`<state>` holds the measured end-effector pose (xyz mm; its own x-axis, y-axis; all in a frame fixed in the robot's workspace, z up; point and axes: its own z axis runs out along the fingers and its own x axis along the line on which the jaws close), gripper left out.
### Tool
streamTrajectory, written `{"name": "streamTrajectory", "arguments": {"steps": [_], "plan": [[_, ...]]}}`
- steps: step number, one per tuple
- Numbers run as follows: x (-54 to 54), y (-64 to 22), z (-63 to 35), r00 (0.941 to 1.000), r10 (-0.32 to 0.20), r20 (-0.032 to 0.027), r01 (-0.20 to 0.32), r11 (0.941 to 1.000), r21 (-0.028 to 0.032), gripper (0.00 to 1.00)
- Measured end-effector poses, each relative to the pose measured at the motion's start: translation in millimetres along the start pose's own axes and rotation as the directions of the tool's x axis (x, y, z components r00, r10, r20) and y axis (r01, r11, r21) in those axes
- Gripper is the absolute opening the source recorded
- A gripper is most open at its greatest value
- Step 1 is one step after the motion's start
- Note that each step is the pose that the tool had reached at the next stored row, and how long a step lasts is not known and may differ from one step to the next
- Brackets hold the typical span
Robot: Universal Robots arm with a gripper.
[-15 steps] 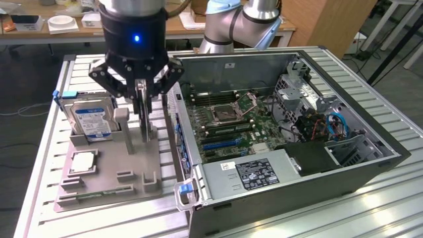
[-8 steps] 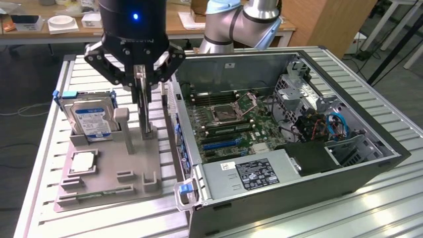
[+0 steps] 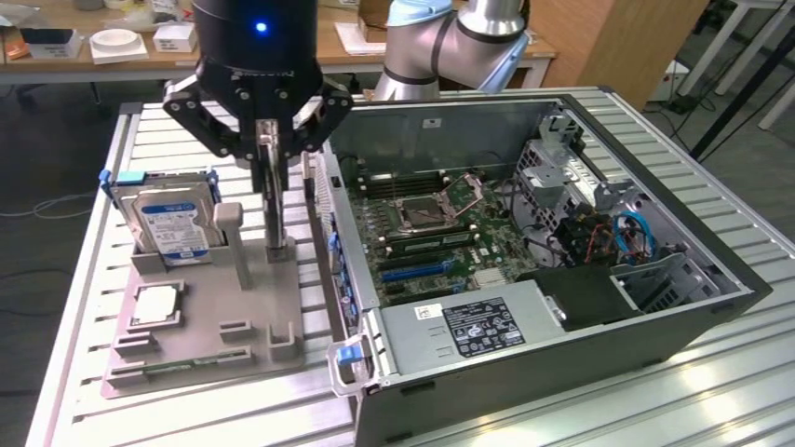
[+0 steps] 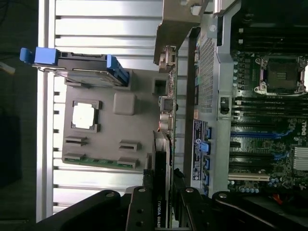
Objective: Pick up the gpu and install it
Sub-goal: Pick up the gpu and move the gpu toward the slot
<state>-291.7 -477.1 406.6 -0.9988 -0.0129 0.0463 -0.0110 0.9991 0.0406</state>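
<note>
- You had the jaws closed narrow on the upper end of the gpu [image 3: 270, 191], a slim, flat, black rectangular expansion card, with one jaw pressed to each flat face.
- In the wrist view you saw that card edge-on between the two black jaw arms, with white lettering along its edge.
- The card stood upright on its edge. Its lower end reached down to a bracket of the grey moulded plastic fixture tray [image 3: 199, 345], and you could not tell whether it rested there or hung just free.
- In the exterior view, with the gpu as the clock's centre, the silver hard drive with a blue-and-white label [image 3: 168, 223] leaned at nine o'clock in a blue-ended carrier.
- The square silver processor chip [image 3: 155, 305] lay flat in its tray pocket at seven o'clock.
- The narrow green memory stick [image 3: 186, 368] lay between six and seven o'clock, along the tray's near edge.
- The open dark-grey computer case [image 3: 695, 307] sat at three o'clock, just beside the tray, with its green motherboard [image 3: 410, 233] facing up.
- From the motherboard's middle, the silver power supply box with a black label [image 3: 478, 326] sat at five o'clock.
- Tray and case both stood on the ribbed aluminium tabletop [image 3: 223, 419].
</note>
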Motion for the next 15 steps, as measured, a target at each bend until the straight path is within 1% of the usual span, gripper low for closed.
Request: {"name": "streamTrajectory", "arguments": {"steps": [15], "plan": [[-51.5, -0.6, -2.0, 0.9994, -0.035, -0.0014, 0.035, 0.9994, 0.0011, 0.26]]}}
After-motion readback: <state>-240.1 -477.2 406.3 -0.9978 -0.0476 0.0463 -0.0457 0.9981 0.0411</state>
